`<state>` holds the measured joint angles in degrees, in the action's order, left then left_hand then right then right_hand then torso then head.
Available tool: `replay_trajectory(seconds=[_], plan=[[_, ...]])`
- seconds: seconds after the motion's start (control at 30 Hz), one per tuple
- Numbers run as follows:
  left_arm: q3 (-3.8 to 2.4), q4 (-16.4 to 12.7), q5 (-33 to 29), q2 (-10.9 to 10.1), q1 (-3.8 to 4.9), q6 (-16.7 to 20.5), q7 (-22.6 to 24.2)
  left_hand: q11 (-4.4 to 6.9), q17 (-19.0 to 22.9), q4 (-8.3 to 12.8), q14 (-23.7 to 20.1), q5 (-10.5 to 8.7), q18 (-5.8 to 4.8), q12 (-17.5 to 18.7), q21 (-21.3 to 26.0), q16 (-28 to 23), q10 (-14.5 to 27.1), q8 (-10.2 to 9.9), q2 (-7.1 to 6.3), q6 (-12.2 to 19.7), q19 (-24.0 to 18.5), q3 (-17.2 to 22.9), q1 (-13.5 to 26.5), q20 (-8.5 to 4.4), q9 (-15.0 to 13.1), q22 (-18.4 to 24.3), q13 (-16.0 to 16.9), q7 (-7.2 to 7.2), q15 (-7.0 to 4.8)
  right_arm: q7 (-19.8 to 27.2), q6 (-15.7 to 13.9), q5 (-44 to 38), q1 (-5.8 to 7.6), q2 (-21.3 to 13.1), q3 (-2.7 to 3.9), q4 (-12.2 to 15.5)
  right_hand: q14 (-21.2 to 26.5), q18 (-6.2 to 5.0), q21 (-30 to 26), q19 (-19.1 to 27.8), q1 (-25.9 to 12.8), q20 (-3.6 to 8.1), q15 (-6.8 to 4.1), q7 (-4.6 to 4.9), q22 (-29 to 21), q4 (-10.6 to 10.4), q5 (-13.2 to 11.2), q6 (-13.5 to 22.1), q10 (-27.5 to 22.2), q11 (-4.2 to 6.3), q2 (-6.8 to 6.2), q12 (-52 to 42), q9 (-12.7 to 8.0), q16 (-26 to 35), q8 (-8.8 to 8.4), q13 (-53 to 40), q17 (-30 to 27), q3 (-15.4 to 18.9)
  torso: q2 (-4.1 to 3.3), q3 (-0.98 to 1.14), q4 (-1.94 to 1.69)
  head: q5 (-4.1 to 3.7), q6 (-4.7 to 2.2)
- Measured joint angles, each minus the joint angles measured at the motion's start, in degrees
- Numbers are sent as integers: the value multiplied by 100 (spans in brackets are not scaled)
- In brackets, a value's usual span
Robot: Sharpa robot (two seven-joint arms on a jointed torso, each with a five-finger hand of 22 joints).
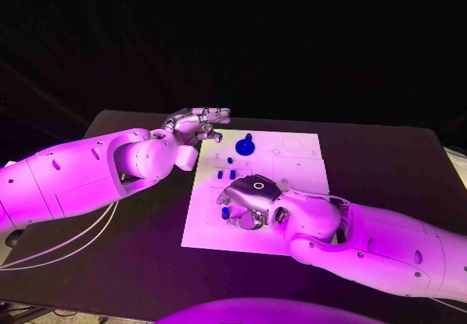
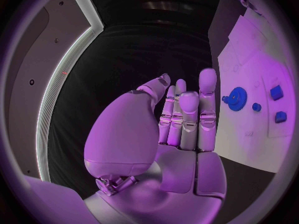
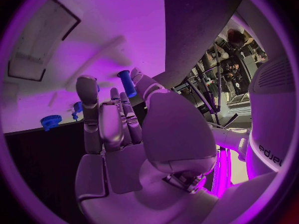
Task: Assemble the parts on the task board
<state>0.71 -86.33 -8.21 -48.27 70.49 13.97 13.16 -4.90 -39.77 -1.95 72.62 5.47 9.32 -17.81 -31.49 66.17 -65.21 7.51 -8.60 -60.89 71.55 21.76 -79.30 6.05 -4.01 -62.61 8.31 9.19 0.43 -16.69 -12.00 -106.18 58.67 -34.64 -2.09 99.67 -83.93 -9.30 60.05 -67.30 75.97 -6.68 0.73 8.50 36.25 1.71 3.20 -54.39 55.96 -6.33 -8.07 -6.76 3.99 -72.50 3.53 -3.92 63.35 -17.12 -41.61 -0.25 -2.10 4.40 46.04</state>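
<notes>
Reading no clear writing anywhere, I open my empty right hand by a small blue peg [image 3: 127, 83] over the task board [image 1: 297, 177] centre, while my left hand [image 1: 198, 123] hovers empty, fingers straight, at the board's ten o'clock corner, near a blue gear [image 1: 245, 145].

Robot lab / demo rig. Evidence: black table [image 1: 146, 270] w/ white task board [image 1: 297, 169], black backdrop behind, coloured stage-type light, cables off arm, tripods + equipment racks [image 3: 215, 92] at room edge.
</notes>
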Motion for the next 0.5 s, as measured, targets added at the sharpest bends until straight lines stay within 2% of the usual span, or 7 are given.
replay_trajectory(seconds=[0.1,0.27,0.4,0.5], plan=[[0,4,0,-2,0,-4,-7,0,3,1,0,0,0,0,0,0,0,0,0,0,0,-1,0,0,0,3,0,0,0,44,-269,51,-12,-128,13,102,0,0,0,0,72,0,0,29,0,0,3,-29,-12,12,72,-74,3,1,23,-8,-20,45,0,2,3,-6,-3],[3,8,0,-10,-1,-12,-17,12,10,0,0,0,0,0,0,0,12,0,0,12,0,-1,0,0,0,3,-1,12,0,160,-684,233,-2,-490,88,354,0,0,0,-4,111,3,0,88,20,-31,36,-109,51,29,111,-242,17,45,34,-15,-73,126,2,3,18,-26,-15],[11,12,0,-16,-3,-17,-26,20,11,1,0,0,0,0,0,0,21,0,0,21,0,-1,0,0,0,3,-1,21,0,227,-825,561,130,-933,125,623,0,1,39,-110,134,1,0,97,135,-63,83,-207,302,41,134,-410,19,43,48,-33,-42,157,9,3,29,-55,-38],[20,12,1,-20,-3,-20,-30,20,11,1,0,0,0,0,0,0,20,0,0,21,0,0,0,0,0,3,-1,21,0,226,-836,930,301,-1364,154,810,0,1,239,-267,107,13,0,108,424,-125,102,-276,743,62,160,-641,22,-155,47,-92,224,220,16,1,37,-90,-49]])
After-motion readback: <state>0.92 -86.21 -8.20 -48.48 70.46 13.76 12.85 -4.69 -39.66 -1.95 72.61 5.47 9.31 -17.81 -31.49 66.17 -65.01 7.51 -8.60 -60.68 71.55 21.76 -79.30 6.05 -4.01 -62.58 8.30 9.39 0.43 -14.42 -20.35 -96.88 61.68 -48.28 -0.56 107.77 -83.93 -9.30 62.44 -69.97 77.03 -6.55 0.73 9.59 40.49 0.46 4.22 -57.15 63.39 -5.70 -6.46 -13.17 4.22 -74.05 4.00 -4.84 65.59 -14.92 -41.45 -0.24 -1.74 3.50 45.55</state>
